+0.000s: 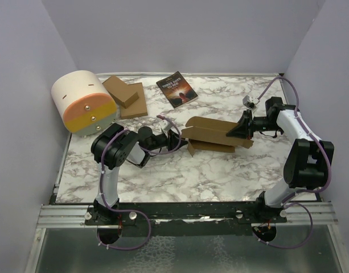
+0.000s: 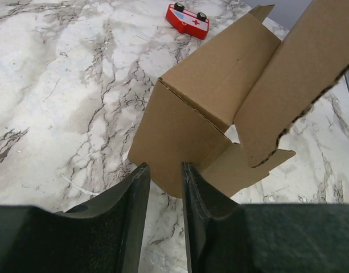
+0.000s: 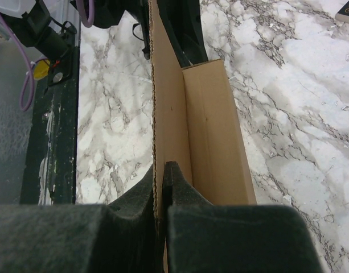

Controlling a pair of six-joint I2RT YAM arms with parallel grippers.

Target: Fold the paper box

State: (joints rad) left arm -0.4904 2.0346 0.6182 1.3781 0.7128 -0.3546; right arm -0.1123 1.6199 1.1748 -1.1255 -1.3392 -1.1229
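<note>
The marble table (image 1: 220, 176) lay under both my arms. My right arm (image 1: 302, 153) stood bent near the right edge, its forearm reaching left across the table. My left arm (image 1: 114, 151) rose from its base, folded at the elbow and stretched low towards the right. Between them, mid-table, was the box (image 1: 211, 133). It was half folded and lay long from left to right, with its flaps loose. My right gripper (image 3: 161, 168) was clamped tight on a thin panel's edge at the box's right end. My left gripper (image 2: 163, 168) pointed at the box's left end. Its jaws were parted a little and gripped nothing, and a corner of the cardboard sat just at the fingertips. Whether the corner touched them, I could not tell.
</note>
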